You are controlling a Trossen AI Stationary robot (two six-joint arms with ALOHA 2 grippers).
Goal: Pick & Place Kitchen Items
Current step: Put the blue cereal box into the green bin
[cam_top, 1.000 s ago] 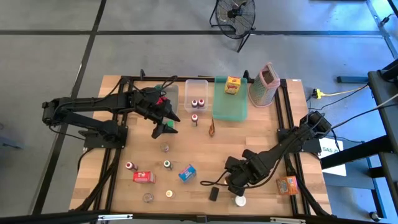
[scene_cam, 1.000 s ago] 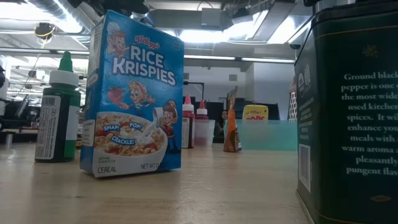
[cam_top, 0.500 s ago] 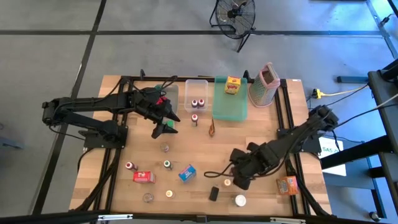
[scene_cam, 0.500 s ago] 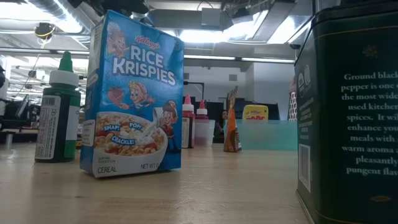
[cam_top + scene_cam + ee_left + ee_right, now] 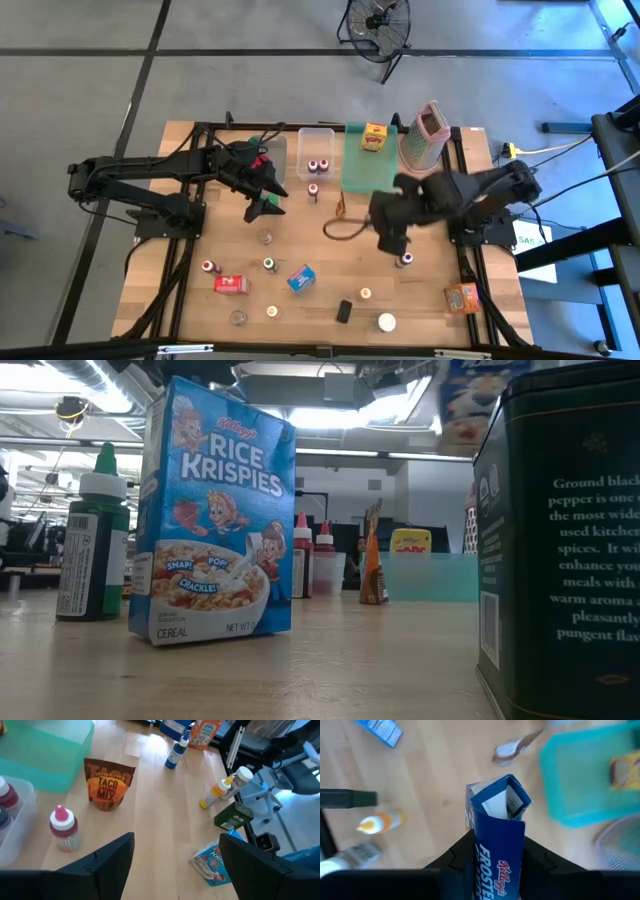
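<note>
Item: blue Frosted cereal box (image 5: 499, 827), clamped upright in right gripper (image 5: 496, 851) above the counter (image 5: 320, 240) centre-right, green tray (image 5: 368, 170) at its eleven o'clock; left gripper (image 5: 175, 857) gapes empty, idle; carry level, lower squarely before letting go.

You see a pale matt wooden table (image 5: 320, 250), a glossy cardboard cereal box (image 5: 215, 510), a clear plastic bin (image 5: 318, 140) and a translucent green plastic tray (image 5: 370, 168).

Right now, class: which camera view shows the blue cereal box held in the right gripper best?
The right wrist view: the blue Frosted cereal box fills it, clamped in the right gripper. The high view hides it under the arm; the low view catches a blurred corner; the left wrist view misses it.
</note>
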